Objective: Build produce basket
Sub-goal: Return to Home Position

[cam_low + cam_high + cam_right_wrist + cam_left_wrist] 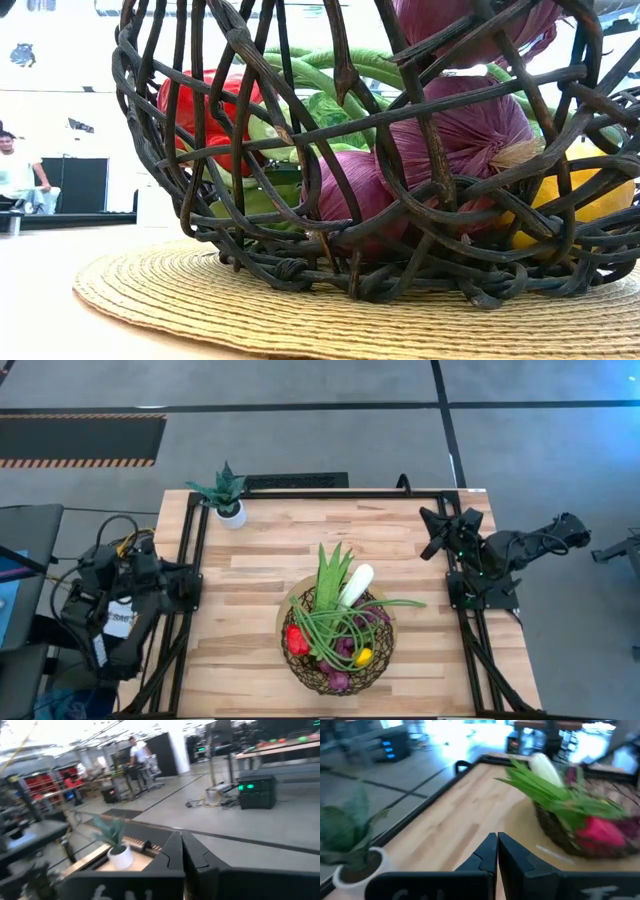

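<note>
Nearest us, at the front middle of the bench (260,570), the basket (300,668) of dark woven twigs sits on a round straw mat (200,300). From bench level its mesh fills almost the whole view and blocks both arms from sight. Through the twigs we see purple onions low in the basket, a yellow lemon (590,195) beside them, and a red pepper (205,115) on the side toward the left arm. Green beans (345,622) loop over the top and reach past the rim toward the right arm. A white-green leek (358,584) and a green leafy stalk (328,572) lean out over the far rim.

A black frame (190,560) runs along the bench's edges. The left tool (497,837) waits folded at the left edge, fingers pressed together, gripping nothing. The right tool (181,836) is at the right edge, farther back, its fingers also closed and holding nothing.

At the far left corner stands a small potted plant (228,495). Beyond the bench, a person (15,165) sits in the room.
</note>
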Action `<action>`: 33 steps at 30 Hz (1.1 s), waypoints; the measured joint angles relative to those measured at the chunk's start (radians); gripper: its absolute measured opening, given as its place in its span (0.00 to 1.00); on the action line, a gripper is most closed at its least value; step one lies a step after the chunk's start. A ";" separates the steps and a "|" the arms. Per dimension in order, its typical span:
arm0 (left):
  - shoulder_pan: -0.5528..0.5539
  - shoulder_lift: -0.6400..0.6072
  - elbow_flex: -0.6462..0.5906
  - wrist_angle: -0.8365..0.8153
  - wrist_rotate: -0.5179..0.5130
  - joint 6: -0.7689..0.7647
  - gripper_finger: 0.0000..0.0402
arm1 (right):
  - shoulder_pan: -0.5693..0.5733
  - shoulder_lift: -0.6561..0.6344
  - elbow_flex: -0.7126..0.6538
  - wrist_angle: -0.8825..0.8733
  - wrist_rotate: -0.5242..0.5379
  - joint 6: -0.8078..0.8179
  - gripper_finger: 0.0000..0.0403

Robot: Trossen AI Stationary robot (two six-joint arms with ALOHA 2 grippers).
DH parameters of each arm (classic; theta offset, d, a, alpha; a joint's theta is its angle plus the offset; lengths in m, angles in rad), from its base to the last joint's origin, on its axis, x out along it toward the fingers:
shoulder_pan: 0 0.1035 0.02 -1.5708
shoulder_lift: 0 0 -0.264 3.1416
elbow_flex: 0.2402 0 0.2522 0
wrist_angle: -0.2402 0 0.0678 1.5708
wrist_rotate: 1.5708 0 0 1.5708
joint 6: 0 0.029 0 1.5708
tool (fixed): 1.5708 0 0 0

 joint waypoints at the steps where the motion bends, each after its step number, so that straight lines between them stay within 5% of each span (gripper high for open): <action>1: -0.042 0.000 0.000 -0.001 -0.015 0.013 0.00 | 0.000 0.011 0.011 0.001 0.021 0.000 0.00; 10: -0.536 0.000 -0.001 -0.100 -0.566 0.081 0.00 | -0.024 0.108 0.057 0.106 0.098 -0.001 0.00; 16: -0.741 -0.002 -0.005 0.140 -0.600 -0.186 0.00 | -0.078 0.173 0.079 0.115 0.093 -0.007 0.00; 24: -0.757 -0.003 -0.041 0.451 -0.705 -0.208 0.00 | -0.150 0.195 0.086 0.117 -0.004 -0.085 0.00; 33: -0.757 -0.003 -0.395 0.901 -0.557 -0.391 0.00 | -0.278 0.176 0.077 0.211 -0.417 -0.236 0.00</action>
